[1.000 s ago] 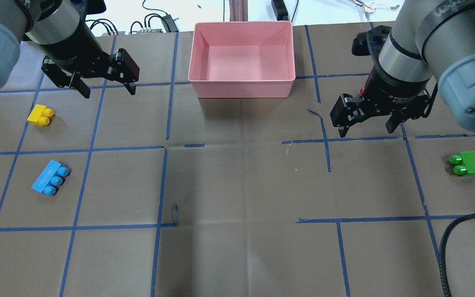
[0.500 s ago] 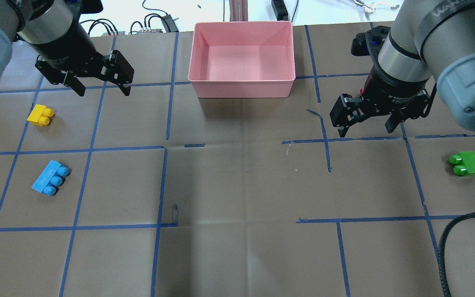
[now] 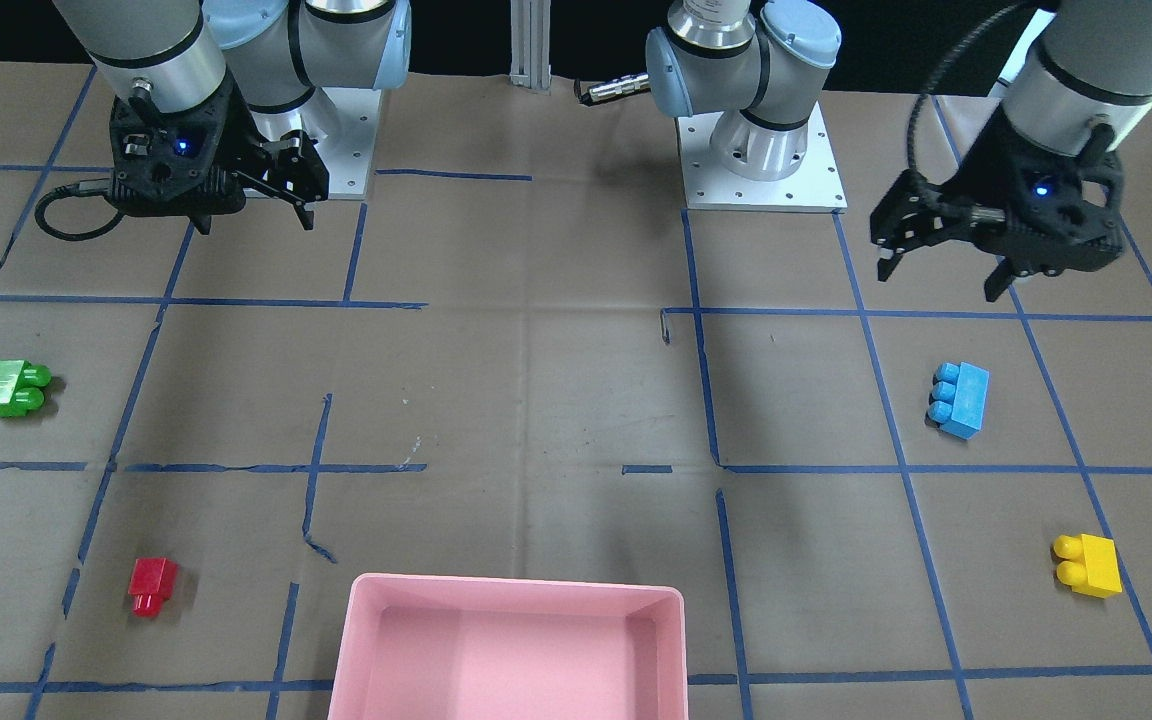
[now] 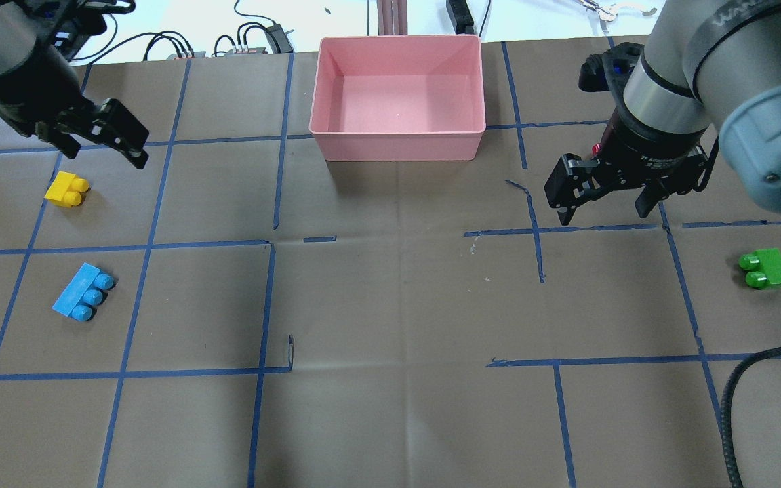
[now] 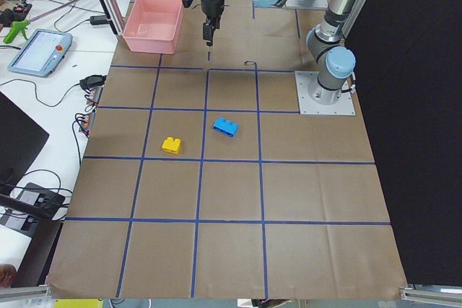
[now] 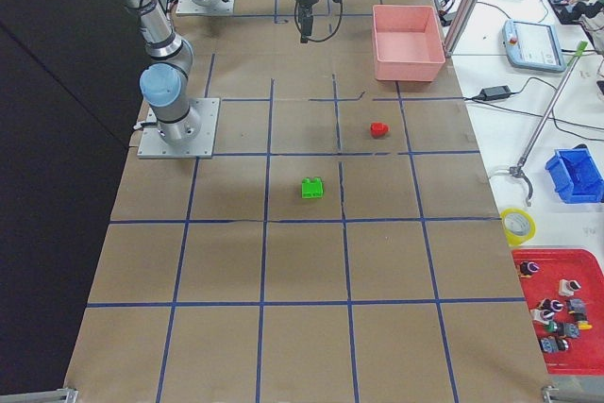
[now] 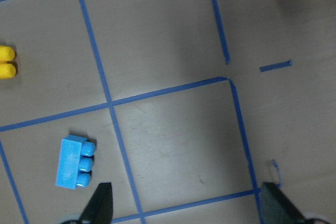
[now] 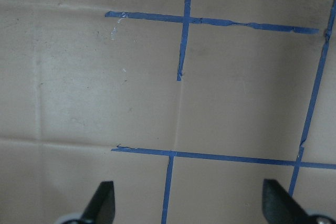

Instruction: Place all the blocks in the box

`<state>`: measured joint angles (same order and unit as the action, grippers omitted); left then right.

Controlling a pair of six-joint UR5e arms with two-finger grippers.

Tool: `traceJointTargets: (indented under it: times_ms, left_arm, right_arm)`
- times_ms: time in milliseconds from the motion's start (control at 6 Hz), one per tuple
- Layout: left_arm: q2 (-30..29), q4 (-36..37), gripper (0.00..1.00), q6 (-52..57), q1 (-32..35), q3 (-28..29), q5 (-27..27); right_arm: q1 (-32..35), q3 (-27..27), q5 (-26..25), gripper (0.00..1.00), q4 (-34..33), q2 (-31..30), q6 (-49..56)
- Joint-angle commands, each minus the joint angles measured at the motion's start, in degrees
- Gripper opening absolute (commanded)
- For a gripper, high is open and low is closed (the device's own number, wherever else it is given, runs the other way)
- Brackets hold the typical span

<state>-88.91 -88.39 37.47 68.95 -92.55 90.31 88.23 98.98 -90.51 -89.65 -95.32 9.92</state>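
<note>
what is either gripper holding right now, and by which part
Nothing. The left gripper and right gripper hang open and empty; the yellow block, blue block, green block and red block lie on the table.

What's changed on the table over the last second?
The open left gripper swung toward the robot's left, ending high above the table. Nothing was grasped or released. The right gripper stayed open in place; the light blue brick, green brick and pink plastic tray did not move.
</note>
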Motion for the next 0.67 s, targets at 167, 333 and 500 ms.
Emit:
traceJointTargets:
  times_ms: [167, 333, 500]
  left_arm:
    - [0.3, 0.6, 0.99, 22.7, -17.7, -4.7, 0.0]
    - [0.4, 0.8, 0.99, 23.5, -18.8, -6.0, -0.1]
    - [0.3, 5.1, 0.99, 23.6, -18.8, -8.5, -0.3]
  right_arm:
    - [-17.7, 1.8, -0.1, 1.00, -0.7, 0.0, 18.9]
    - [-23.6, 4.0, 0.2, 1.00, -4.1, 0.0, 25.2]
    - [-27.6, 5.9, -0.2, 1.00, -5.0, -0.1, 27.2]
